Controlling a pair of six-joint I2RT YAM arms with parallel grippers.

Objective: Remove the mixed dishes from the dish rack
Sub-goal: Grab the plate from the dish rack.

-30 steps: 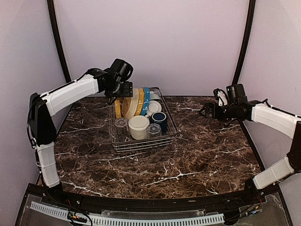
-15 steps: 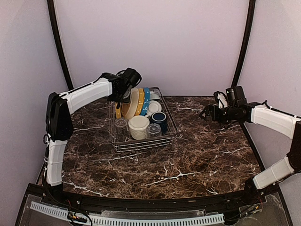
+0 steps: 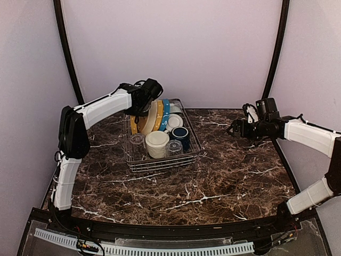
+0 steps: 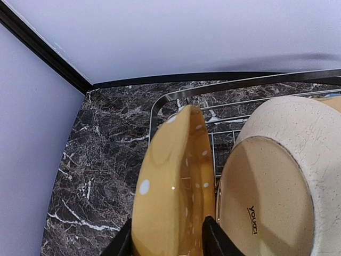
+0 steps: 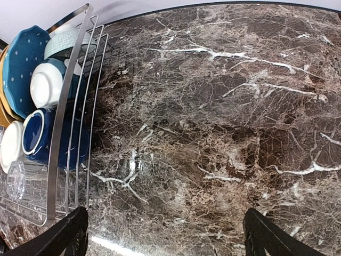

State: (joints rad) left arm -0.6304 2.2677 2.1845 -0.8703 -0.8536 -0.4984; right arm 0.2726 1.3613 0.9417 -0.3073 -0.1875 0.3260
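Left tool (image 4: 168,242) astride yellow plate (image 4: 170,197)

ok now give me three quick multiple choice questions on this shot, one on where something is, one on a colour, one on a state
1. Where are the left jaws?
A) up against the back wall
B) either side of the yellow plate standing in the dish rack
C) down by the arm bases

2. What colour is the mug?
A) red
B) dark blue
C) green

3. How do the right jaws stand?
A) shut on a glass
B) shut on a bowl
C) wide open and empty over the table

Answers:
1 B, the left wrist view shows the yellow plate's edge between them, with the rack's wire behind.
2 B, it reads dark blue in the right wrist view.
3 C, the right wrist view shows them far apart with only marble between.
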